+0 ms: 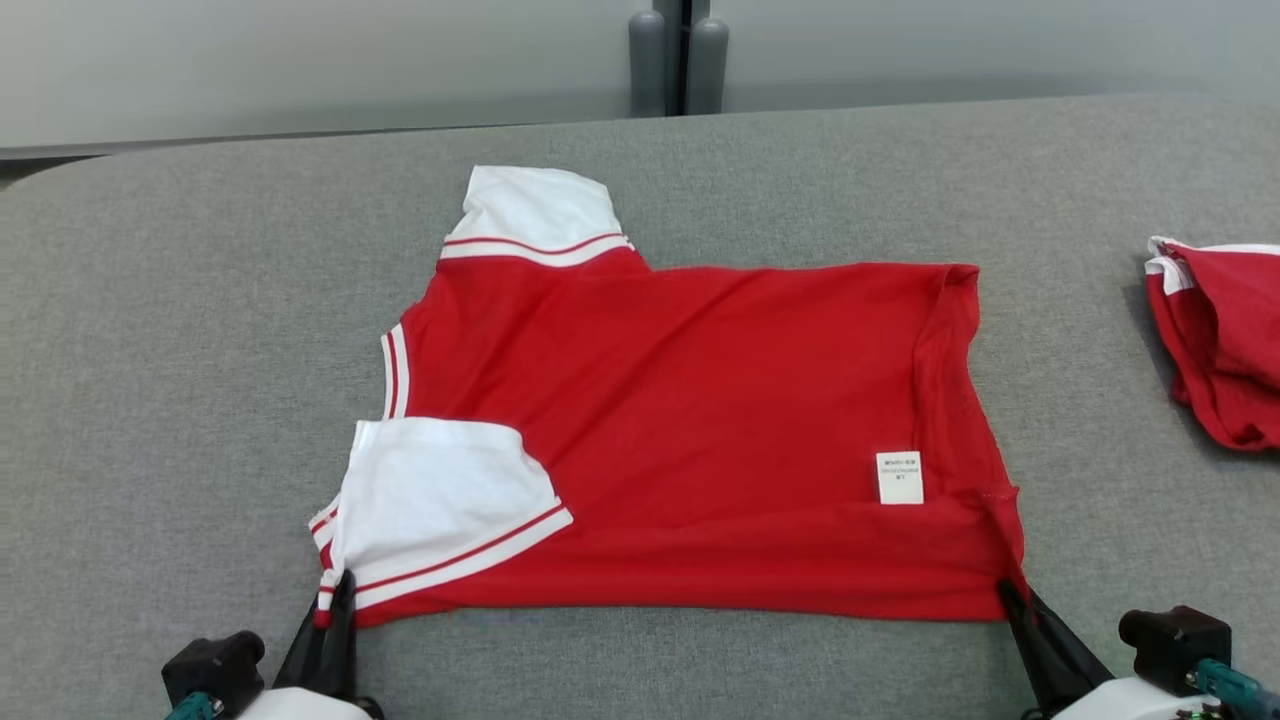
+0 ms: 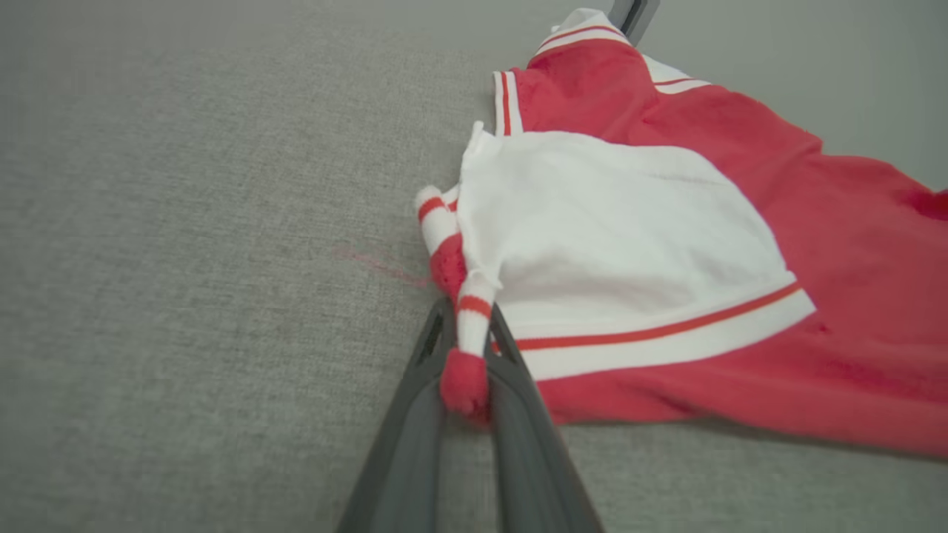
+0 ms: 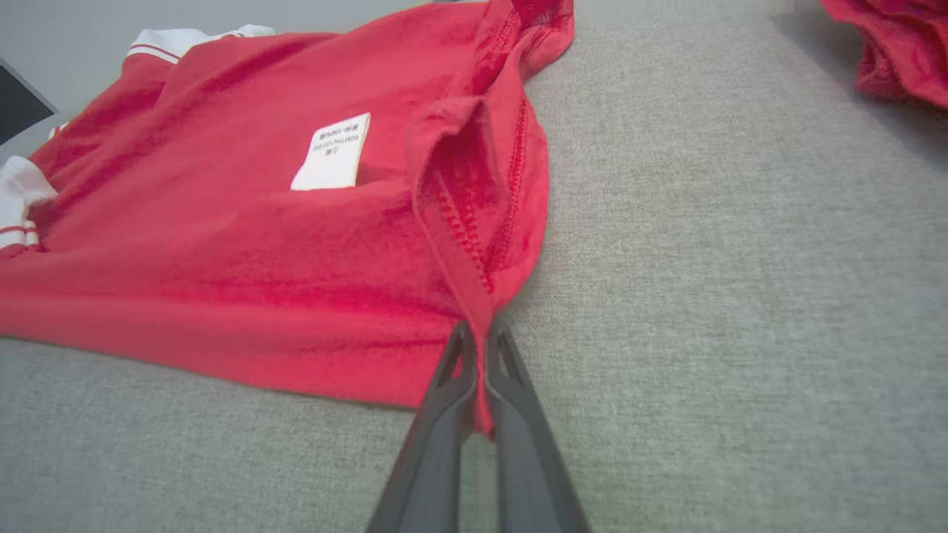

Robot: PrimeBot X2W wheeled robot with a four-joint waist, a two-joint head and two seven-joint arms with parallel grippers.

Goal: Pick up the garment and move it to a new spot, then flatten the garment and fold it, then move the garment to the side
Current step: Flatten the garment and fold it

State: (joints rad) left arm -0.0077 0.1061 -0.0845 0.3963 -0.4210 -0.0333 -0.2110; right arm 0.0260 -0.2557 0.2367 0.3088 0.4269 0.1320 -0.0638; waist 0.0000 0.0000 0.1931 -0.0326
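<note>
Red with white sleeves, the short-sleeved knit garment lies spread out in the middle of the grey fabric-covered worktop, its neck end toward the robot's left and its hem toward the right. 1 white sleeve with a red stripe sticks out at the far left. The other white sleeve is folded in over the red body at the near left. A small white printed label sits on the red cloth near the hem, beside a strip of the hem edge that is turned over.

At the near-left corner the left gripper is closed on the garment, its 2 dark fingers pinching a bunched bit of red-and-white striped trim. In the left wrist view a red tuft of cloth bulges between the fingers. At the near-right corner the right gripper is clamped on the garment's stitched red hem corner, the seam running down into the slit between its fingers.

A second crumpled red-and-white garment lies well apart at the right edge of the worktop. 2 upright grey cylinders stand behind the far edge.
</note>
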